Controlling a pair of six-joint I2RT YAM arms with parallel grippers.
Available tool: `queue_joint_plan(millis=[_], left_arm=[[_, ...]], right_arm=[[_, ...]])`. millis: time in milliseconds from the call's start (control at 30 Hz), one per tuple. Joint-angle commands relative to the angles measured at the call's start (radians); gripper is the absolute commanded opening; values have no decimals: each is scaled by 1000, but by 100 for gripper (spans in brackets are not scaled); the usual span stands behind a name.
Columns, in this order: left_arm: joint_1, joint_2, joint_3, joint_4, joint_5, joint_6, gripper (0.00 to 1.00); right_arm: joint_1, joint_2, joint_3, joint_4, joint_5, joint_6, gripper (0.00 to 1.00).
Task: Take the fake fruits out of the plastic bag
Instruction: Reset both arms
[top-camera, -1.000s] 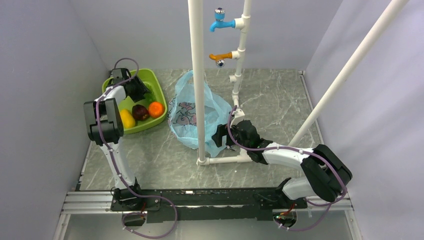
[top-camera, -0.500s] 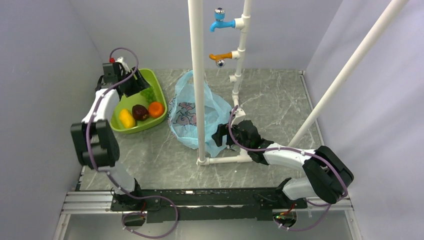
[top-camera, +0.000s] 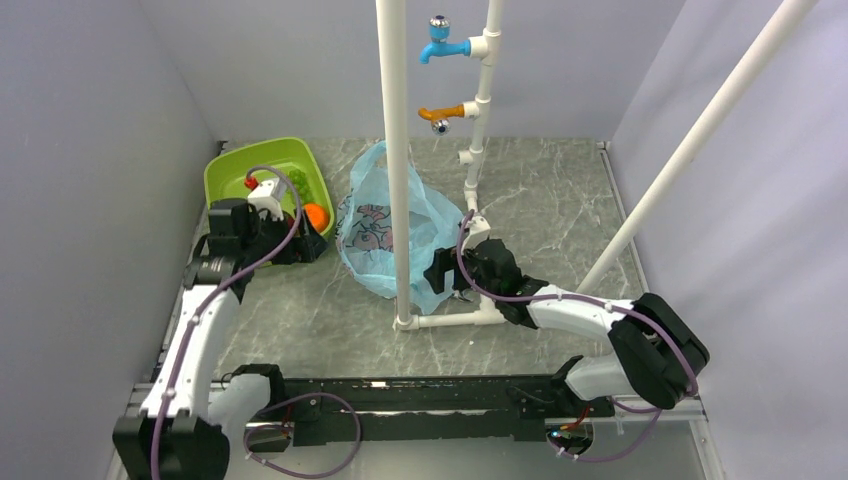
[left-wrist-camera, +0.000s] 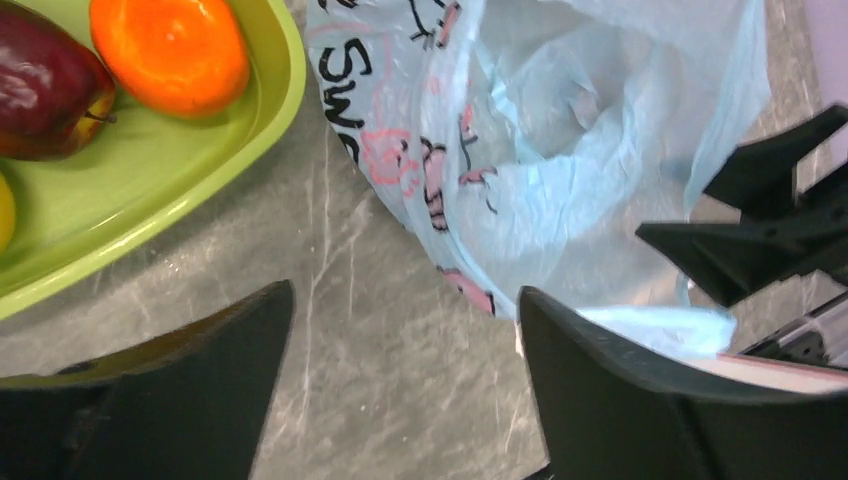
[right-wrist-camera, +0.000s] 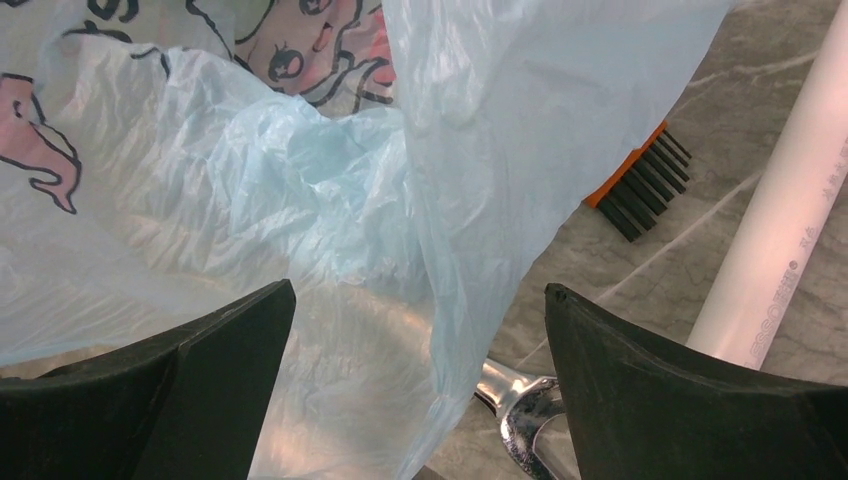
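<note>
At the far left sits the green tray (top-camera: 262, 168), and the fruit is in it, not in the bag. The grapes (top-camera: 298, 181) and the orange (left-wrist-camera: 170, 50) show plainly, the dark red apple (left-wrist-camera: 40, 80) lies beside the orange, and a sliver of the yellow fruit (left-wrist-camera: 5, 212) shows at the wrist view's edge. The left tool (left-wrist-camera: 403, 290) hovers over the bare surface (left-wrist-camera: 330, 200) between tray and bag, fingers wide apart, holding nothing. The light-blue bag (top-camera: 385, 235) lies slack and crumpled, with no fruit showing through it. The right tool (right-wrist-camera: 420, 288) is at the bag's near right edge, spread open, with loose film between its fingers but not pinched. An orange-and-black brush (right-wrist-camera: 640, 185) lies beside the bag.

All four fruits appear to be out, so the emptying looks finished. The next move is probably to check that the bag is empty, then draw both arms clear without snagging the film.
</note>
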Motion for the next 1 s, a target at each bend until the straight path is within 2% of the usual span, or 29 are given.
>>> queue_joint_plan(millis=[0, 100, 433, 700, 800, 967], left_arm=[[3, -168, -2, -99, 23, 45, 96], [3, -250, 6, -130, 20, 34, 99], [3, -442, 71, -199, -18, -11, 99], [3, -641, 60, -74, -10, -130, 99], [3, -701, 93, -57, -61, -157, 99], [3, -791, 150, -46, -131, -159, 100]], right_arm=[[-2, -70, 82, -56, 17, -10, 99], [-2, -117, 121, -138, 43, -5, 99], [-1, -354, 286, -520, 122, -55, 99], [-2, -581, 491, -856, 132, -76, 99], [-2, -665, 571, -958, 87, -108, 99], [-2, -772, 709, -1090, 142, -111, 100]])
